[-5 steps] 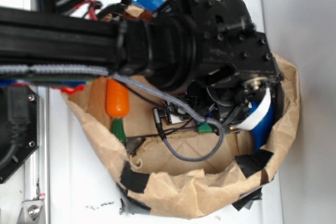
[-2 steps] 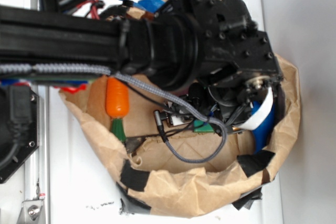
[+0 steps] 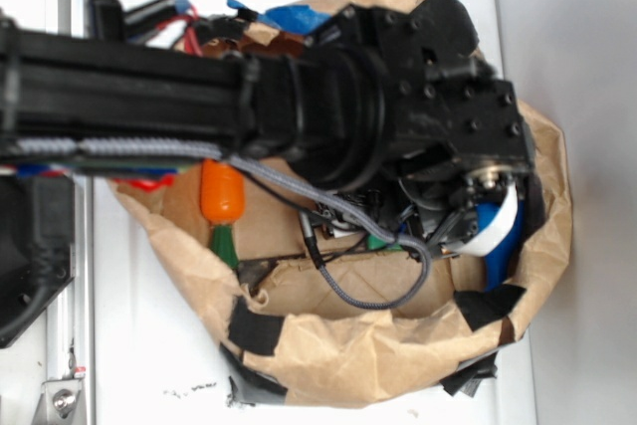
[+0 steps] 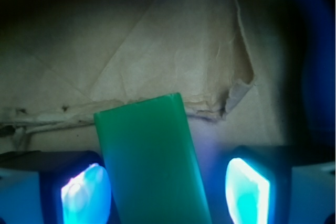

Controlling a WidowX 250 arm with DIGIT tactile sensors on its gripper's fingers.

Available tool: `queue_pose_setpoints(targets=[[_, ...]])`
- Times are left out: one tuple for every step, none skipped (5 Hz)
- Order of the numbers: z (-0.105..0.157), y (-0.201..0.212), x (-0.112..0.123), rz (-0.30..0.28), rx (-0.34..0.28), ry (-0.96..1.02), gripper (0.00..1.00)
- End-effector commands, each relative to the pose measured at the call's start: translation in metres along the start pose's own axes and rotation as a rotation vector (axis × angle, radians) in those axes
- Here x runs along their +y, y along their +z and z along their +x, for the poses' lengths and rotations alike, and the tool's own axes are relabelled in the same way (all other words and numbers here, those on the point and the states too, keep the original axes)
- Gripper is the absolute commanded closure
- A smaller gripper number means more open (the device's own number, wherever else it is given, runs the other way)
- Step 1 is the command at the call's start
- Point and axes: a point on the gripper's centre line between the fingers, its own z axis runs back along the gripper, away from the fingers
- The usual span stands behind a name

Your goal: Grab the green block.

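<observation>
White table (image 3: 179, 365) under everything, with a crumpled brown paper bag (image 3: 328, 365) lying open on it. The arm reaches in from 9 o'clock and covers most of the bag's interior in the exterior view.

Inside the bag:
- orange carrot (image 3: 221, 193) at the 9 o'clock side, well apart from the claw
- blue bottle (image 3: 498, 231) at the 3 o'clock side, close by the wrist
- green block (image 3: 378, 242), only a sliver showing below the arm and a grey cable

Wrist view is clearer. The green block (image 4: 149, 156) lies on the brown paper floor, between the two fingers of the claw (image 4: 165, 187). Its long axis runs roughly 12 to 6 o'clock, tipped slightly toward 11, so the flat long sides face the fingers. The left-hand pad (image 4: 84, 192) sits just beside or against the block's edge; cannot tell whether it touches. The right-hand pad (image 4: 247, 184) stands off with a clear gap.

Claw is parted, not yet gripping. The block sits off-centre, toward 9 o'clock of the midline.

Judgement: the approach looks finished and squeezing is the step in hand. With the off-centre position, one pad will likely meet the block first and nudge it sideways toward 3 o'clock before both bear on it.
</observation>
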Motion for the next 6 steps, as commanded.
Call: queue_pose_setpoints(targets=[[0.010, -0.010, -0.001, 0.025, 0.030, -0.033, 1.00], [0.010, -0.005, -0.002, 0.024, 0.019, -0.033, 1.00], [0.007, 0.012, -0.005, 0.007, 0.003, -0.012, 1.00], [-0.006, 0.056, -0.021, 0.057, -0.048, 0.119, 1.00], [-0.014, 0.104, -0.035, 0.187, -0.068, 0.306, 1.00], [-0.019, 0.147, -0.044, 0.189, 0.006, 0.478, 1.00]])
